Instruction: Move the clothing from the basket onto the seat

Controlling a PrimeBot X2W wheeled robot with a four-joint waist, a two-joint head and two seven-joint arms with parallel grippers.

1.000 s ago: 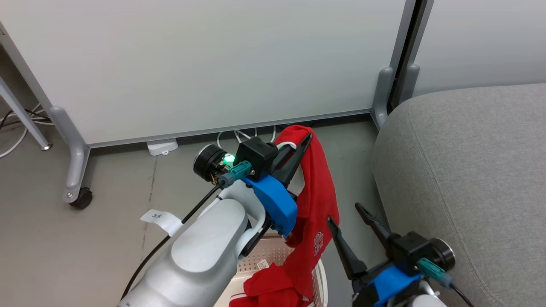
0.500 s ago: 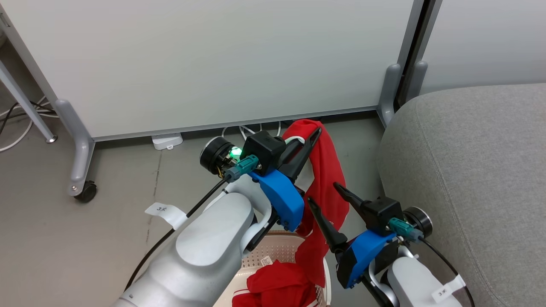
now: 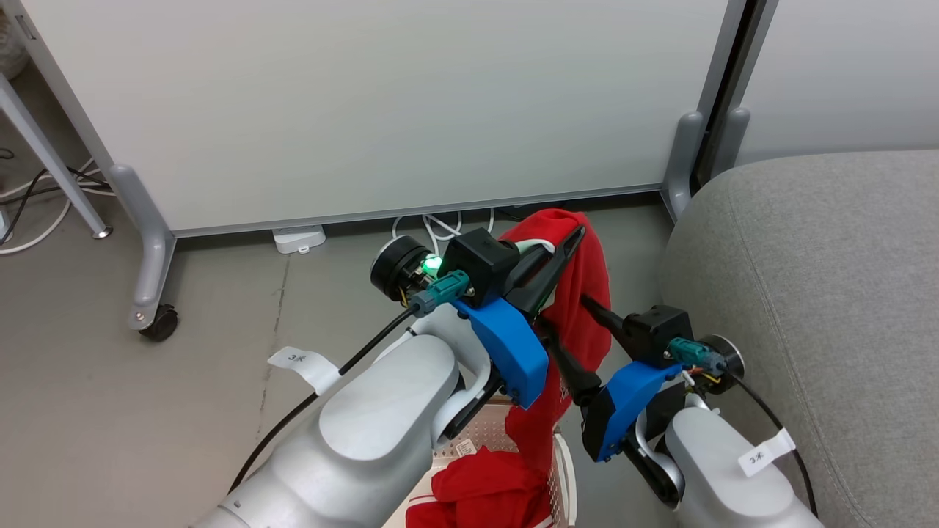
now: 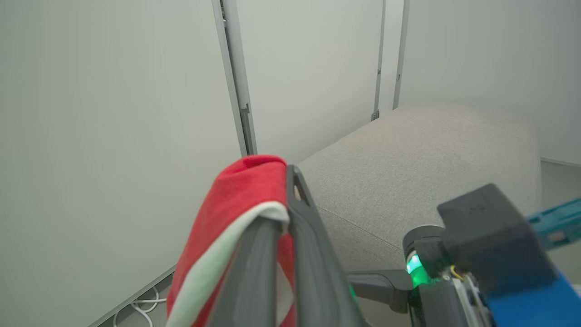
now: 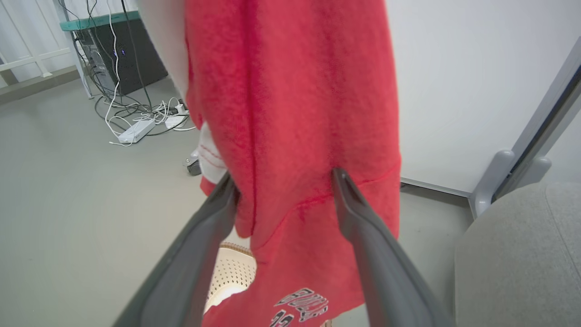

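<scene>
Now we note: left claw [image 3: 574, 237] clamped on a red garment [image 3: 587, 271] hanging above the basket [image 3: 571, 484]; right claw [image 5: 281, 181] spread wide, fingers [image 5: 363, 236] straddling that garment.

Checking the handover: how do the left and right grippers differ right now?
The left gripper has its fingers shut on the top of the red garment; the right gripper has its fingers spread open. The left gripper holds the garment's high end; the right gripper straddles the hanging fabric lower down, unclamped. Both have long dark fingers.
</scene>
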